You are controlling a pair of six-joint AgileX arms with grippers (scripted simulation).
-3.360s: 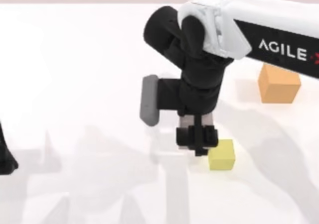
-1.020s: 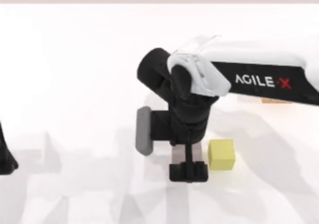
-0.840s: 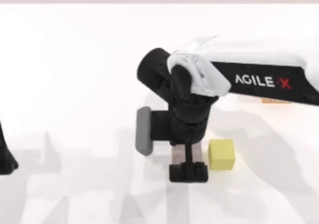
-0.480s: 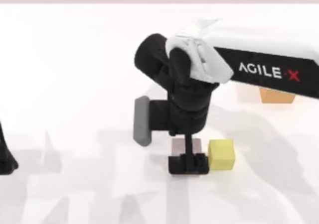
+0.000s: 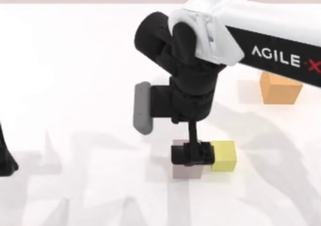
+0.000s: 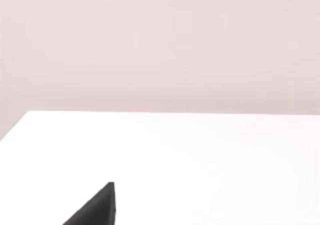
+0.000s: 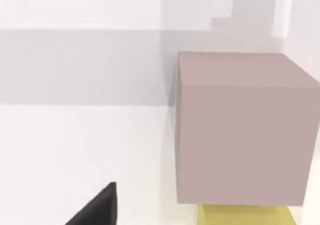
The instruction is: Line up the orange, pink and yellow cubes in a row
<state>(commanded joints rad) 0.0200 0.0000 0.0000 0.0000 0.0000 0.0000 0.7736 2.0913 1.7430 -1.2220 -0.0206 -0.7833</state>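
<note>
Right arm: long white link of smooth moulded casing, with a black side panel lettered "AGILE" in white capitals, followed by a partly cut-off red mark. Wrist section: matte black, built of rounded bulbous housings. A grey, rounded oblong block projects from the wrist at nine o'clock. Right hand: black, compact, on a thin black stem. Left arm: only a black edge shows.

Rendered simulation workspace, not a real room.
A featureless white table meets a blank pinkish backdrop; flat-shaded cubes and soft synthetic shadows are the only furnishings, with no walls, tools or clutter.
</note>
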